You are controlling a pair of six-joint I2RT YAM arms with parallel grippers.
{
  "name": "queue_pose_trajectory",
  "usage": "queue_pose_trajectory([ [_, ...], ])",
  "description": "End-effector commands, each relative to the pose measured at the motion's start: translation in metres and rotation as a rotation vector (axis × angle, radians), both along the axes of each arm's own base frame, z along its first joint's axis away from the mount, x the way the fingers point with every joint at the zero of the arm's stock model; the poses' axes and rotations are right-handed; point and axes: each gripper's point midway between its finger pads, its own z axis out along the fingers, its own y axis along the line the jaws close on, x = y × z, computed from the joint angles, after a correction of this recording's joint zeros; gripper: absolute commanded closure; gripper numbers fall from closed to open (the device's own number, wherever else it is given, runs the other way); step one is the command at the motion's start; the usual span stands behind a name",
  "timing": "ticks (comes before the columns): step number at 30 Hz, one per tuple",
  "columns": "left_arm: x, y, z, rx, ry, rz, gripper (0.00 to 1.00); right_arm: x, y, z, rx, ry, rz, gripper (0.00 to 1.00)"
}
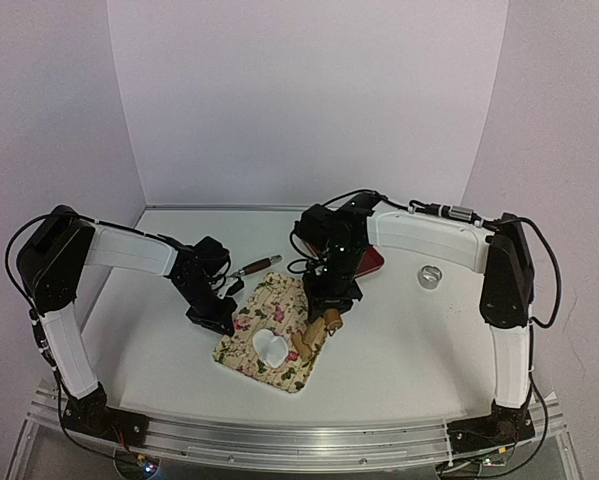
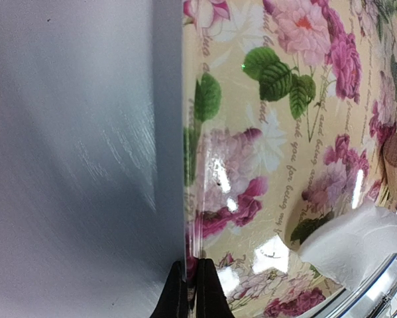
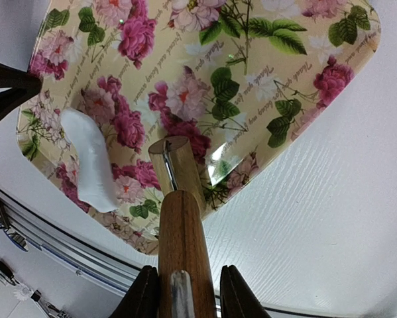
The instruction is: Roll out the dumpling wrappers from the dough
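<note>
Right wrist view: right gripper [image 3: 185,295] pinches the rolling pin [image 3: 180,225] by its handle, its fingertips in view at the bottom frame edge; left gripper [image 2: 195,295] is clamped on the floral tray [image 2: 284,132] at its left rim; the dumpling wrapper [image 3: 91,162] lies on the tray's near half, left of the pin.

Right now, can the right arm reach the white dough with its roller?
Probably yes. The right gripper holds the rolling pin over the floral tray, the dough lies just beside its tip, and nothing sits between them.

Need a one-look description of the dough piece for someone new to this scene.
Start at the floral tray in the middle of the table. On its near half, just left of the wooden rolling pin, lies the dough piece. It is the only plain white thing on that patterned surface.
</note>
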Motion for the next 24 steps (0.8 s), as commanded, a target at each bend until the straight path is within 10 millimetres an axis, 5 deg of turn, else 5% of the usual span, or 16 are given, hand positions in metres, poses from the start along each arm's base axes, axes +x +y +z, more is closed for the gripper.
queue_pose_trajectory([
  [1,0.000,0.033,-0.032,0.182,0.001,0.034,1.00,-0.032,-0.101,-0.049,-0.516,0.136,0.023,1.00],
  [6,0.004,0.021,-0.024,0.128,-0.008,0.011,1.00,-0.023,-0.092,-0.034,-0.484,0.102,0.021,1.00],
  [13,0.015,0.001,-0.006,0.042,-0.051,-0.048,1.00,-0.005,-0.045,0.035,-0.207,-0.041,0.069,1.00],
  [17,0.019,-0.003,-0.005,0.043,-0.055,-0.076,1.00,-0.013,-0.018,0.073,-0.071,-0.093,0.120,1.00],
  [24,0.021,-0.004,0.000,0.048,-0.035,-0.026,1.00,-0.051,0.013,0.095,-0.006,-0.091,0.132,1.00],
])
